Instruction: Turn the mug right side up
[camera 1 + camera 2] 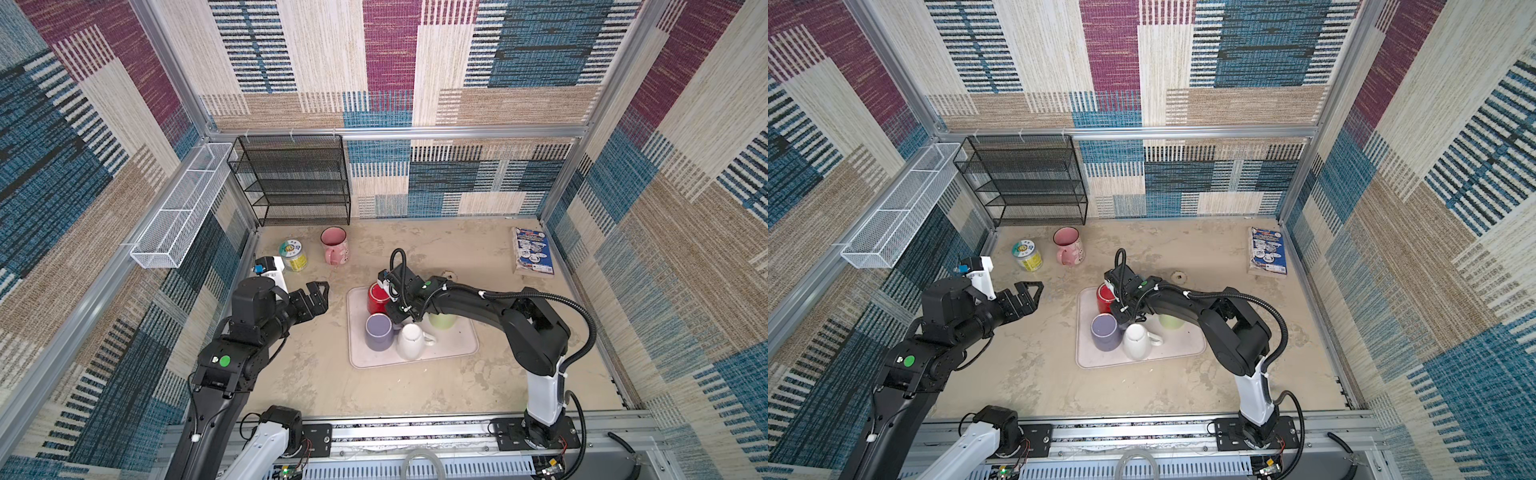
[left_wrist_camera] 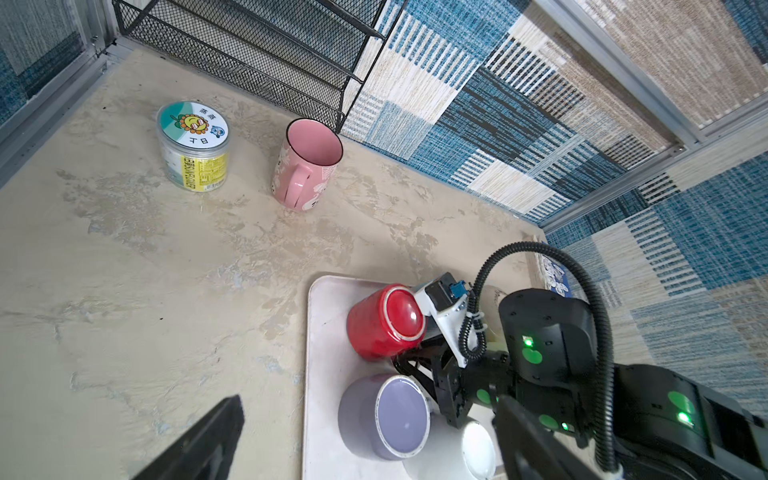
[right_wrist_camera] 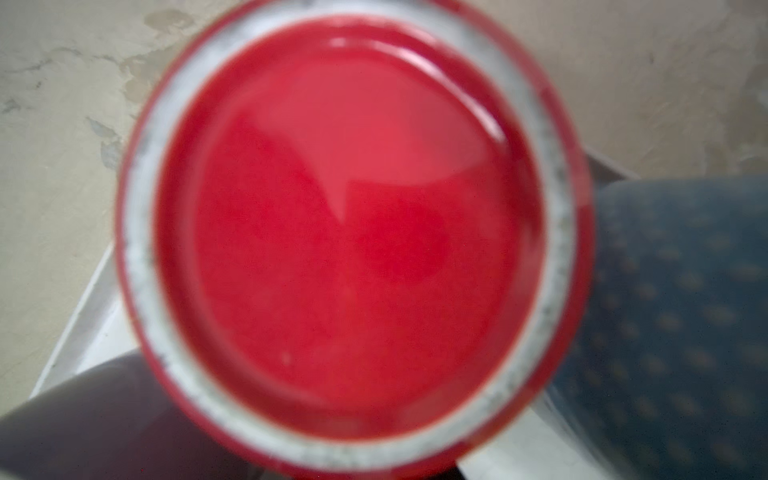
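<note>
1. Black-fingered, your left gripper (image 1: 322,296) hangs over the beige table (image 1: 299,374) just left of the tray (image 1: 457,347). Its jaws are wide apart and empty.
2. Behind it, towards the back wall, a yellow-labelled jar (image 1: 293,255) and a pink mug (image 1: 333,245) stand upright on the table, off the tray.
3. At the tray's far left corner you find the red mug (image 1: 377,298), mouth down and base up, just behind a lilac mug (image 1: 378,330).
4. Your right gripper (image 2: 411,363) reaches across the tray to the red mug's near-right side. Its fingers sit low between the red and lilac mugs, close against the red wall.
5. You cannot tell whether those jaws are clamped on the mug. The wrist hides them in both top views, and the right wrist view shows only the blurred red base.
</note>
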Motion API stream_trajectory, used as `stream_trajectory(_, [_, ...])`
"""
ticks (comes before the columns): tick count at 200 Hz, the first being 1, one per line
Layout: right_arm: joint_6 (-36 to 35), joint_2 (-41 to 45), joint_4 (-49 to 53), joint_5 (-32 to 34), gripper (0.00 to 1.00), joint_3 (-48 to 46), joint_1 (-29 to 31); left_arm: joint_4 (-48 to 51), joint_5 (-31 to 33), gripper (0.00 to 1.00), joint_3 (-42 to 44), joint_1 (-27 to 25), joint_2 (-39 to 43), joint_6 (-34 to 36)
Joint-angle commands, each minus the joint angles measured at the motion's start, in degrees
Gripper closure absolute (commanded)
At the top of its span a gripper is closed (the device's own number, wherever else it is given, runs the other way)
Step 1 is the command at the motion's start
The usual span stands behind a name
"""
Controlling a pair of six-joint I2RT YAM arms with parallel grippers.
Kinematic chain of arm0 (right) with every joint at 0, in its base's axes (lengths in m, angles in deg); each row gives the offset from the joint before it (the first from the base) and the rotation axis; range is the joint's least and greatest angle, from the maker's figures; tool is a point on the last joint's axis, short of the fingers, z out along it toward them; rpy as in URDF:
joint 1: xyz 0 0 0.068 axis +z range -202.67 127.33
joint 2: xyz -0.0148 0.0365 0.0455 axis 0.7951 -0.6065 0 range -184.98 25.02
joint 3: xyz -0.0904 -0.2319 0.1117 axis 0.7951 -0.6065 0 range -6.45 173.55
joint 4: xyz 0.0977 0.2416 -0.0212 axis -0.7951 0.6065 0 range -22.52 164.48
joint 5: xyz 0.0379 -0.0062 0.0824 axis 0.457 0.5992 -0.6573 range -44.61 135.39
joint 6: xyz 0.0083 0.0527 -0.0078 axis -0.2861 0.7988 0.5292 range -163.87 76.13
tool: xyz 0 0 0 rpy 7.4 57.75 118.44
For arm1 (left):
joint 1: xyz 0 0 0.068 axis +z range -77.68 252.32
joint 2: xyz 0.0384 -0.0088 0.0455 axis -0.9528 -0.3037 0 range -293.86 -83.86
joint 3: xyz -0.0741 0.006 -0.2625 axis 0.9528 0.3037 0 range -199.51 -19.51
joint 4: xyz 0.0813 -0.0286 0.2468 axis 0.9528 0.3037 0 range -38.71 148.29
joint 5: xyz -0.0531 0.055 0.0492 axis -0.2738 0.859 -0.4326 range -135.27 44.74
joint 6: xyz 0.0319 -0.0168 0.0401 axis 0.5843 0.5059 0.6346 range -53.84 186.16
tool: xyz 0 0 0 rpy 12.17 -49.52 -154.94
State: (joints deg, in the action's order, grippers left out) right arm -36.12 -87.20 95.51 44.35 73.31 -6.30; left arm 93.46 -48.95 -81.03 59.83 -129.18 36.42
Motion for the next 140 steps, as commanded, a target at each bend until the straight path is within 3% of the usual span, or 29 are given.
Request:
stream_trajectory(1, [0.34,0.06,-0.28,-0.03,0.89,0.65,0.04,2.73,1.92,0.01,-1.76,0.01,-2.07,3.00])
stream_trajectory(26, [0.62,0.72,-0.76,-0.35,1.00,0.67,0.04,-0.48,-2.86,0.01,1.27,0.02,-0.61,4.60])
stream_trajectory(140, [0.29,9.15,-1.88,-4.34,1.00,2.32,0.04,-2.45,-7.88,0.04,3.97,0.01,-2.96,4.36])
